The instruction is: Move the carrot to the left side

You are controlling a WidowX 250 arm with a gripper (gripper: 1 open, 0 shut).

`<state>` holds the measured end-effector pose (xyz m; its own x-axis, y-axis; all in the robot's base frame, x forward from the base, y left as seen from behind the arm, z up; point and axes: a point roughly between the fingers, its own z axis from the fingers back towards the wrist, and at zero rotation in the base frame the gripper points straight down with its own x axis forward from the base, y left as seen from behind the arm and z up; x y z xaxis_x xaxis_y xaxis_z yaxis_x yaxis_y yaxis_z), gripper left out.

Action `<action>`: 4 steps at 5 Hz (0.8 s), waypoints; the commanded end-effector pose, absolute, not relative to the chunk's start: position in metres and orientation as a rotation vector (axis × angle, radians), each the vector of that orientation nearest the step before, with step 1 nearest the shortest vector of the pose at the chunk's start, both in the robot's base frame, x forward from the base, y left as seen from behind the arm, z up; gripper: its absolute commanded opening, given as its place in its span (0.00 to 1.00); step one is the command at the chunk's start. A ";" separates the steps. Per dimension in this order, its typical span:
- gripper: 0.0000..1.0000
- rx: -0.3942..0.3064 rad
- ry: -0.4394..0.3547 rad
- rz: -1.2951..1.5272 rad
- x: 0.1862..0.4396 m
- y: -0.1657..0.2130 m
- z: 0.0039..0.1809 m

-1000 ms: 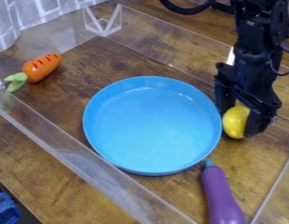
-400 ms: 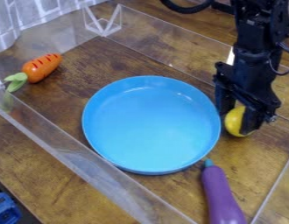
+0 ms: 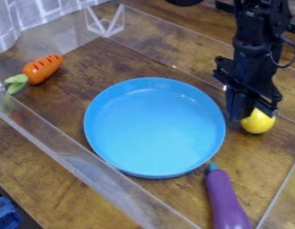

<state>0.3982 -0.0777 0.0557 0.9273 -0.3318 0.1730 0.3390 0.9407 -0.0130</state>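
Note:
The carrot, small and orange with a green leafy top, lies at the far left of the table, close to the clear wall. My gripper is far from it, on the right side past the blue plate. It points straight down with its fingers drawn together, so it is shut. A yellow lemon sits just under and slightly right of the fingertips. Nothing shows between the fingers, and I cannot tell whether the tips touch the lemon.
The large blue plate fills the middle of the table. A long purple eggplant lies near the front right edge. Clear acrylic walls border the work area, with a clear stand at the back left.
The gripper's fingers, which straddled the lemon while open, have closed. The lemon now sits a little further right, below the tips. The carrot has not moved.

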 end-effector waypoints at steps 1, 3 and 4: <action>0.00 -0.047 -0.295 -0.336 0.407 -0.076 0.102; 0.00 -0.033 -0.361 -0.317 0.404 -0.071 0.129; 1.00 -0.026 -0.383 -0.311 0.402 -0.069 0.134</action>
<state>0.3983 -0.0750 0.0966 0.9079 -0.3113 0.2807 0.3194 0.9475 0.0176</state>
